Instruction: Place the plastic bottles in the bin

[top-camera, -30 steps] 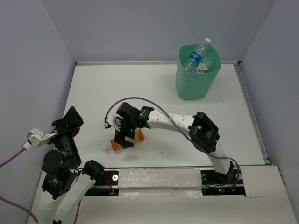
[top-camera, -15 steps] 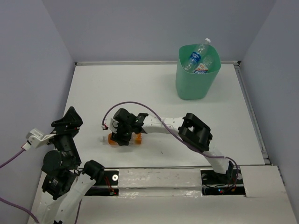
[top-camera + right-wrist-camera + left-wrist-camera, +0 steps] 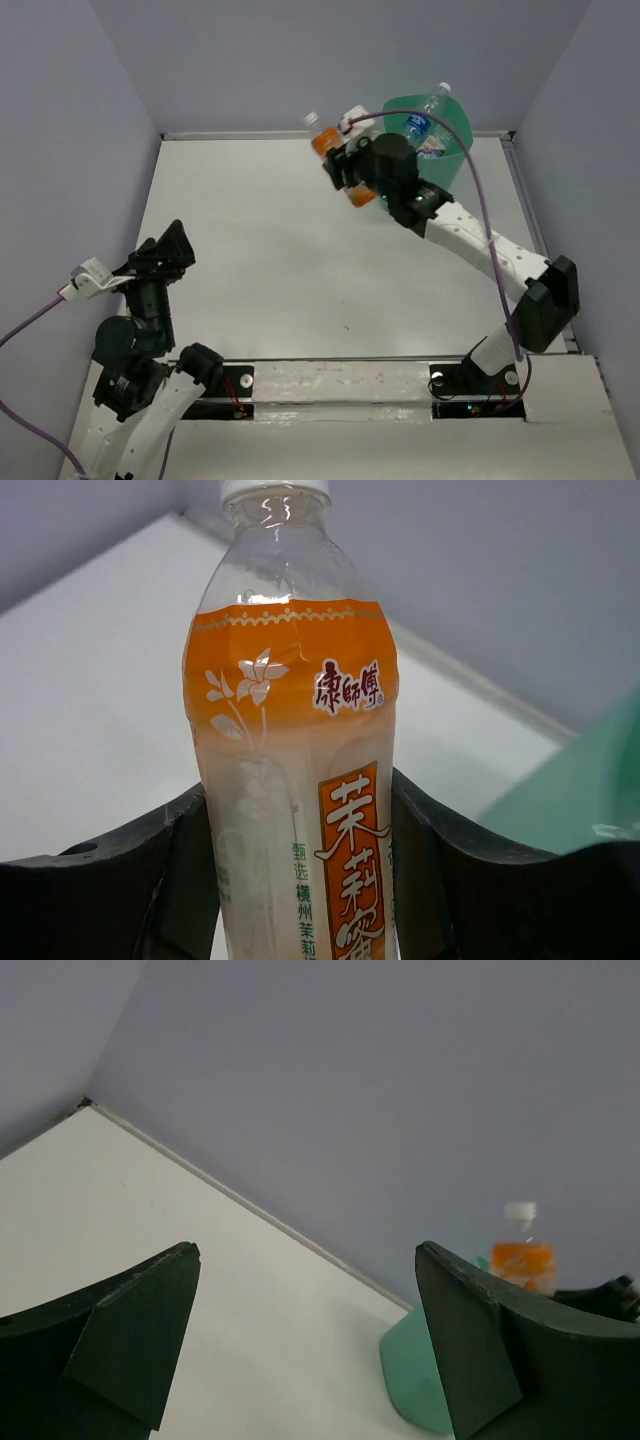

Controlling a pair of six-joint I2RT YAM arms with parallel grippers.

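Looking from above, open table (image 3: pixel 260 230) is seen left of the bin (image 3: pixel 450 175), which stands at the far edge with bottles (image 3: pixel 418 125) inside. An orange-labelled bottle (image 3: pixel 326 142) is held aloft beside its rim, clamped in the right hand (image 3: pixel 345 168). From the left wrist, the left hand (image 3: pixel 305 1330) is seen spread wide, holding nothing. From the right wrist, the bottle is seen gripped on both sides.

Orange-label bottle (image 3: pixel 295 780) just beside the bin (image 3: pixel 452 168): white cap, clear neck, orange band with white flower line-art and a scalloped top edge, milky-white below with orange and green Chinese print; right gripper (image 3: pixel 300 910) fingers (image 3: pixel 130 890) on it black. Bin plain mint green, and in it a clear bottle (image 3: pixel 418 122) with blue label and white cap. Table (image 3: pixel 250 230) under the bin white, walls (image 3: pixel 300 60) pale lavender-grey.
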